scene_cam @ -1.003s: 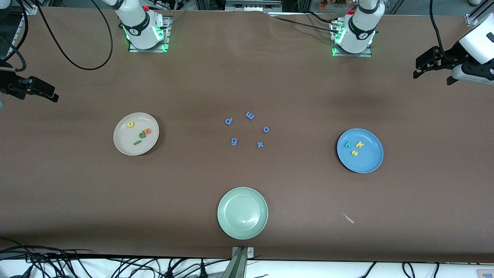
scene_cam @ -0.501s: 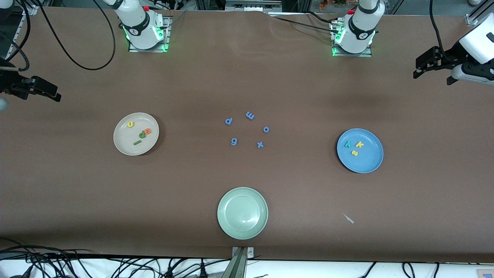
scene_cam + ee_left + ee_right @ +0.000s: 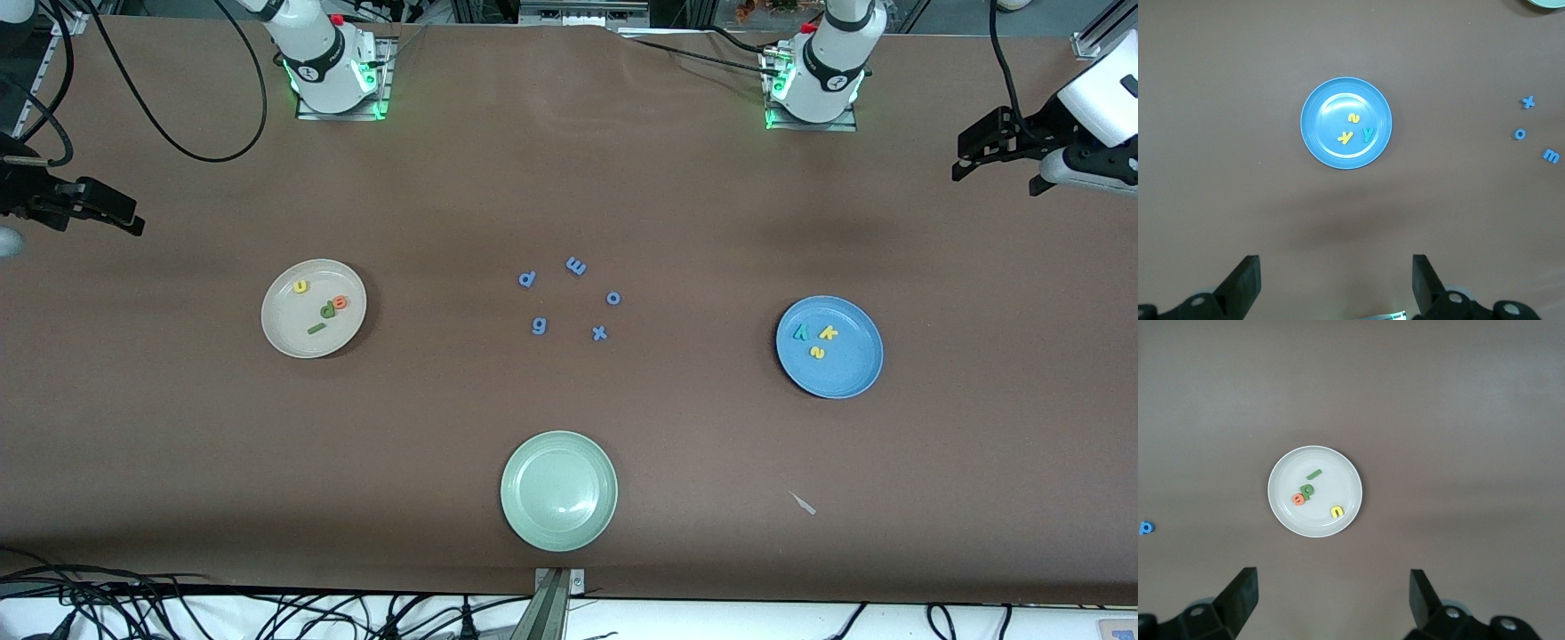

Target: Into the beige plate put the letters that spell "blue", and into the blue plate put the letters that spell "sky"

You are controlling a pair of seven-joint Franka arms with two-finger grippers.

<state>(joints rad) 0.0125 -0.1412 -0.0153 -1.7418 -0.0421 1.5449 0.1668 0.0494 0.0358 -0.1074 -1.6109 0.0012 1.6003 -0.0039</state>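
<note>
On table, letters unmoved in beige plate (image 3: 284, 336), blue plate (image 3: 845, 378); both claws still apart, empty

Both arms raised — left end effector (image 3: 996, 160) and right end effector (image 3: 98, 209) spread.

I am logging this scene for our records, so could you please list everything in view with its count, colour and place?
beige plate: one, cream-beige, toward the right arm's end of the table.
letters that spell "blue": four, green b and l, yellow u, orange e, in the beige plate.
blue plate: one, medium blue, toward the left arm's end.
letters that spell "sky": three, yellow s and k, teal y, in the blue plate.
periwinkle letters: five, on the table between the two plates.
green plate: one, pale green, nearest the front camera.
left gripper: fingers open, high over the table near the blue plate.
right gripper: fingers open, high over the table near the beige plate.
</note>
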